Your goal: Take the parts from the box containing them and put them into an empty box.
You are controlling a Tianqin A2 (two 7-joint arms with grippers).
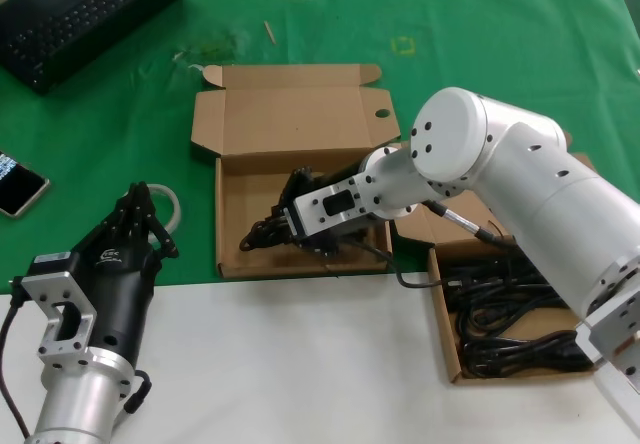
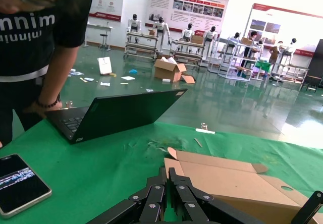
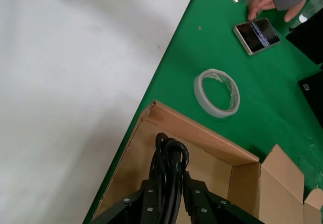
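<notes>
The right gripper (image 1: 290, 219), reaching toward 9 o'clock, pinches 1 looped cord (image 3: 169, 156) low inside the empty box (image 1: 235, 189), while the remaining cords (image 1: 510, 314) lie in the source box (image 1: 445, 324) at 3 o'clock. If the loops spring open or catch on a finger at release, the bundle could drape over the box wall or get dragged back out. The forearm hides much of both boxes and the fingertips; the left gripper (image 1: 140, 214), pressed together, idles at 9 o'clock.
</notes>
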